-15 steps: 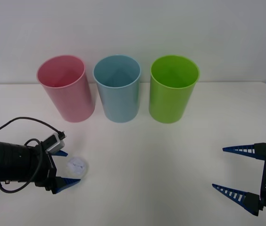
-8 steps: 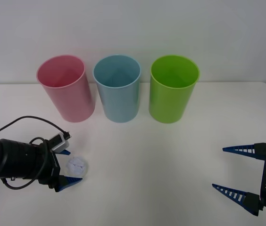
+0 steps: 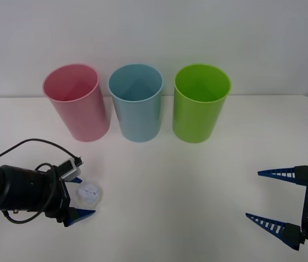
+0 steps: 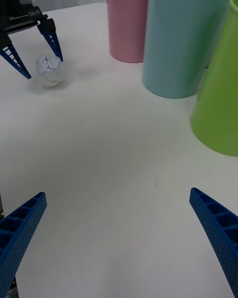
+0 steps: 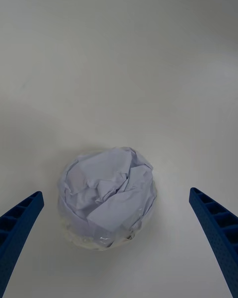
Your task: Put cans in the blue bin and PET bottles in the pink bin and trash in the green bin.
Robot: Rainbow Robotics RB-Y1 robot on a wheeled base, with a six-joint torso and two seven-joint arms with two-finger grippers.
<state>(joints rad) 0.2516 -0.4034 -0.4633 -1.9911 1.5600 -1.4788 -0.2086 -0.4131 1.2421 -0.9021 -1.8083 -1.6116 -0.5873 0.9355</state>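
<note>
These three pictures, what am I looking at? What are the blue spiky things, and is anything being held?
It is a two-armed robot at a white table. The blue ribbed prongs are its fingers. One picture looks down from above the arms; the other two come from cameras on each wrist. The left gripper is open, its fingers on either side of the trash, a crumpled paper ball lying on the table, not gripped. The right gripper waits open at the right. At the back stand the pink bin, the blue bin and the green bin.
</note>
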